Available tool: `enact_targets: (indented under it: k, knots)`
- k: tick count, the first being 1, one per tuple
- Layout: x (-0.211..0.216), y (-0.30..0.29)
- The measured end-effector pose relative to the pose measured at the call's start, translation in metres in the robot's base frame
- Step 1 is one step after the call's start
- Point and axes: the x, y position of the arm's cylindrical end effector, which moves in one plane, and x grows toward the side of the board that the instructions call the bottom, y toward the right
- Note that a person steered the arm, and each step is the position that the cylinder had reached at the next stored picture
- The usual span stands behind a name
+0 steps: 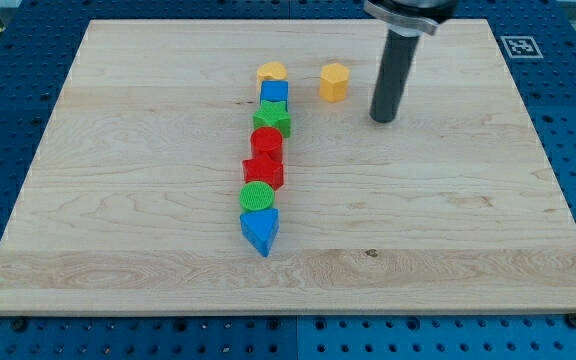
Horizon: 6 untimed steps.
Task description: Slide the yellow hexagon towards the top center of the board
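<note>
The yellow hexagon [334,81] stands near the view's top, a little right of the board's middle. My tip [382,118] rests on the board just right of it and slightly lower, with a small gap between them. A column of blocks runs down left of the hexagon: a yellow heart-like block [272,72] at its top, then a blue cube [274,93], a green star [272,120], a red cylinder [266,143], a red star [263,171], a green cylinder [257,195] and a blue triangle [260,231].
The wooden board [118,200] lies on a blue perforated table [8,120]. A black-and-white marker tag [521,46] sits at the board's top right corner. The rod's mount [408,12] hangs over the board's top edge.
</note>
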Motion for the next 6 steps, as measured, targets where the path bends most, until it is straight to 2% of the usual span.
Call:
enact_targets:
  k: [4, 6]
  knots:
    - [-0.061, -0.062]
    - [-0.062, -0.059]
